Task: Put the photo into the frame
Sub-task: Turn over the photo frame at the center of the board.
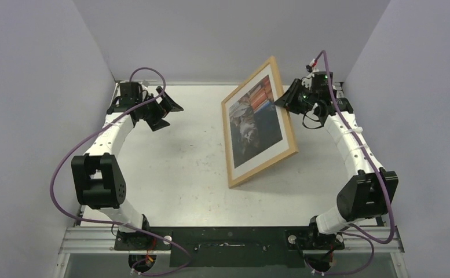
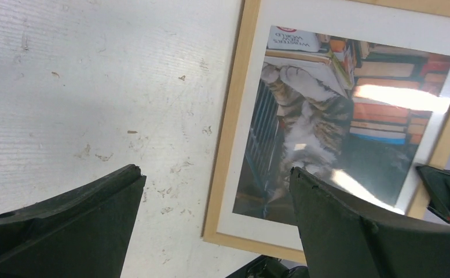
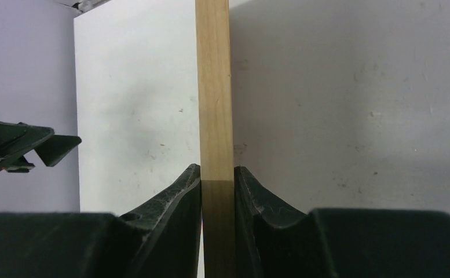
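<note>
Currently the right arm rises from its base at the near right, elbow bent out to the right side and forearm running to the far right of the table [image 1: 176,174], with the wrist turned inward to the left. The right gripper [image 1: 281,101] is clamped on the frame [image 1: 292,138], on its far right wood strip. In the right wrist view both fingers [image 3: 176,202] press either side of that light wood strip [image 3: 213,87], which runs straight up between them.

The frame sits tilted, right side lifted off the table and lower left edge down on the surface, front face turned up and toward the left. The photo [image 1: 256,119] is inside the frame, printed side out, showing a cat and stacked books with a white border around them. The glazing shows bright glare patches in the left wrist view.

The left arm has its elbow bent near the left side, its forearm curving toward the far left and its wrist turned right. The left gripper [image 1: 169,114] hovers above the table, jaws spread wide and holding nothing, well apart from the frame and aimed at it. From its wrist camera the frame [image 2: 229,121] and photo [image 2: 321,116] show beyond the two dark fingers [image 2: 95,214]. Purple cables [image 1: 54,174] loop along both arms.
</note>
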